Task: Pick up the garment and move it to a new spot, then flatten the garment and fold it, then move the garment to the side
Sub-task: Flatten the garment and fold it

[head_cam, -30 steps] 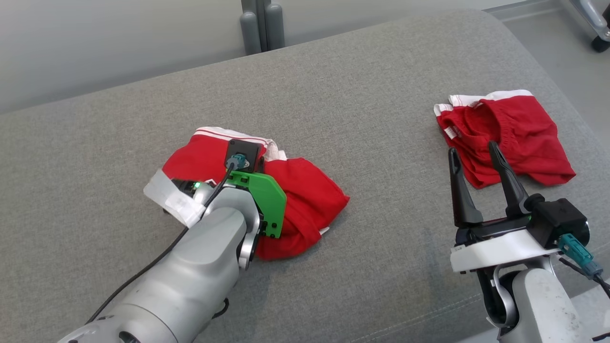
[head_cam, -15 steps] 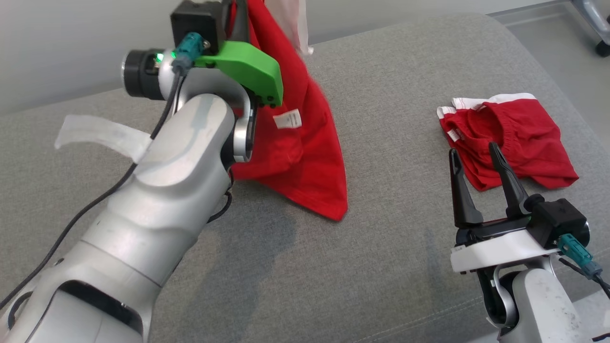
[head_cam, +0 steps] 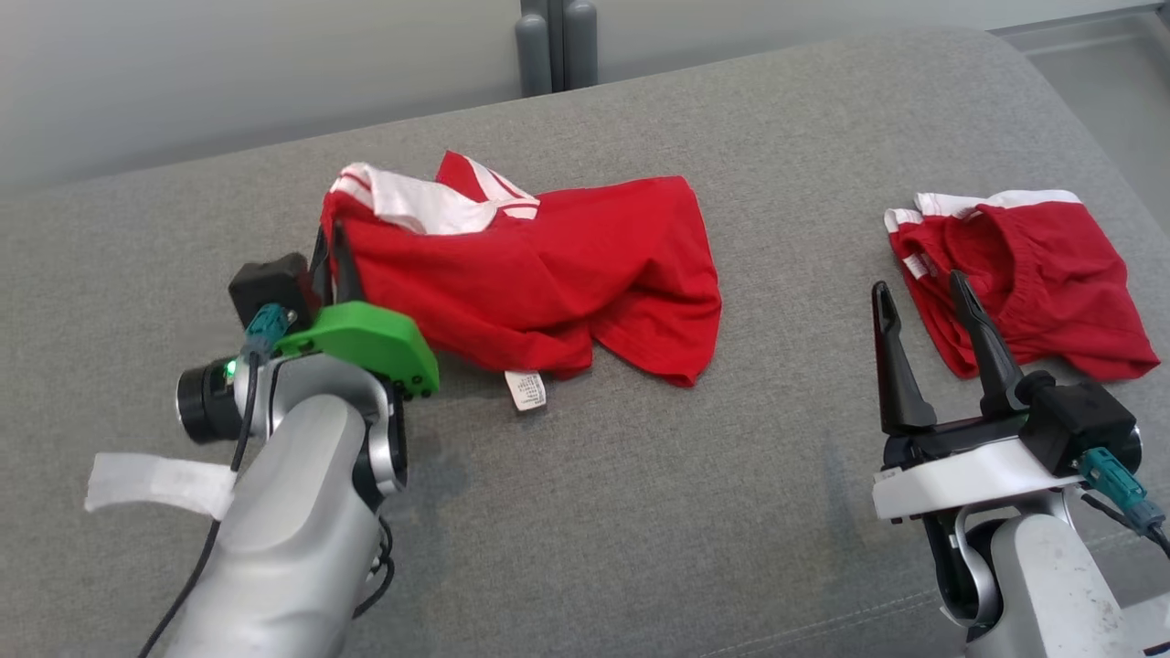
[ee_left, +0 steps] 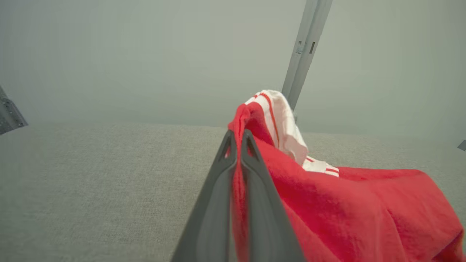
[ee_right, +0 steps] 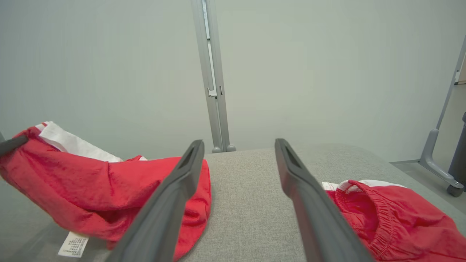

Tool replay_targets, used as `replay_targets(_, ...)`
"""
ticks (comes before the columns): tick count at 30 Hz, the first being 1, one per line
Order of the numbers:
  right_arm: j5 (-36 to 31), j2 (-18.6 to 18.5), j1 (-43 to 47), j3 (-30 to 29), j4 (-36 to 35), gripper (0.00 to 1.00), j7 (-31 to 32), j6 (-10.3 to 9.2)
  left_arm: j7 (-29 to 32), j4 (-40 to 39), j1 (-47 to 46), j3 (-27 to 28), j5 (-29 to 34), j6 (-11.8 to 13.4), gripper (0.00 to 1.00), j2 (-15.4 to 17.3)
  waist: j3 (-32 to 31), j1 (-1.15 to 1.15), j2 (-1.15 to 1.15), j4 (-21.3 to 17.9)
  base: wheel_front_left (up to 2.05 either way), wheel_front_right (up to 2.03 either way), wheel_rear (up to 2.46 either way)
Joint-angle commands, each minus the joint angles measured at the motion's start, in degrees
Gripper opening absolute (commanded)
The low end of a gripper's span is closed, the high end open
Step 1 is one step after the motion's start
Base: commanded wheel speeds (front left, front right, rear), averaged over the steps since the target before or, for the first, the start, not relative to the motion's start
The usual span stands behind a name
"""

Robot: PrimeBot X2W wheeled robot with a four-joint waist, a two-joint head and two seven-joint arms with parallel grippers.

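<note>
Left gripper (head_cam: 331, 263) pinched on the left end of the red garment (head_cam: 567, 265), which is laid across the grey cushion (head_cam: 640, 512); right gripper (head_cam: 920, 288) empty, fingers spread.

Nearest, at the lower right, the right gripper points away from the robot with a wide gap between its two fingers, holding nothing. At the lower left, the left gripper's fingers (ee_left: 218, 203) are pressed together on a fold of red cloth. The garment lies mid-cushion, its long axis running left to right. Its white, red-striped trim is at the gripped left end, which is slightly raised, and its hem reaches right. A white label (head_cam: 527, 389) hangs at its near edge. Well apart to the right, red shorts (head_cam: 1033, 274) lie crumpled just beyond the right gripper's fingertips. Farthest back, a grey post (head_cam: 555, 41) stands behind the cushion.
</note>
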Motion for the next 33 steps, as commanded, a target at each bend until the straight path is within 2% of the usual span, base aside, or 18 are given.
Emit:
replay_targets(1, -0.35, -0.18, 0.53, -0.14, 0.06, 1.0, -0.18, 0.0, 0.01, 0.5, 1.58, 1.1, 0.93, -0.28, 0.0, -0.1, 0.05, 0.0, 0.0, 0.69, 0.0, 0.0, 0.0)
replay_targets(10, -0.63, -0.17, 1.31, -0.35, 1.04, 1.0, -0.18, 0.0, 0.01, 1.71, 10.53, 11.95, 4.81, -0.47, 0.0, -0.73, -0.78, 0.0, 0.0, 3.36, 0.0, 0.0, 0.0)
replay_targets(21, -0.47, -0.18, 2.05, 0.38, 3.36, 1.0, -0.18, 0.0, 0.01, 4.59, 14.7, 17.26, 7.84, -3.06, 0.0, -2.34, -2.07, 0.0, 0.0, 5.19, 0.0, 0.0, 0.0)
replay_targets(22, -0.44, -0.18, 2.09, 0.41, 3.6, 1.0, -0.18, 0.0, 0.01, 4.8, 14.85, 17.57, 8.1, -3.35, 0.21, -2.42, -2.19, 0.0, 0.0, 5.24, 0.0, 0.0, 0.0)
replay_targets(23, -0.4, -0.17, 2.14, 0.48, 3.92, 1.0, -0.18, 0.0, 0.01, 5.11, 15.14, 17.98, 8.01, -3.71, 0.67, -2.51, -2.31, 0.0, 0.0, 5.28, 0.0, 0.0, 0.0)
replay_targets(24, -0.38, -0.17, 2.19, 0.51, 4.24, 1.0, -0.18, 0.0, 0.01, 5.18, 15.42, 18.54, 7.82, -3.99, 1.0, -2.58, -2.46, 0.0, 0.0, 5.32, 0.0, 0.0, 0.0)
replay_targets(33, -0.57, -0.17, 2.67, -0.08, 6.29, 1.0, -0.15, 0.0, 0.01, -0.39, 17.18, 22.42, 11.15, -6.78, 1.0, -2.96, -3.34, 0.0, 0.0, 6.22, 0.0, 0.0, 0.0)
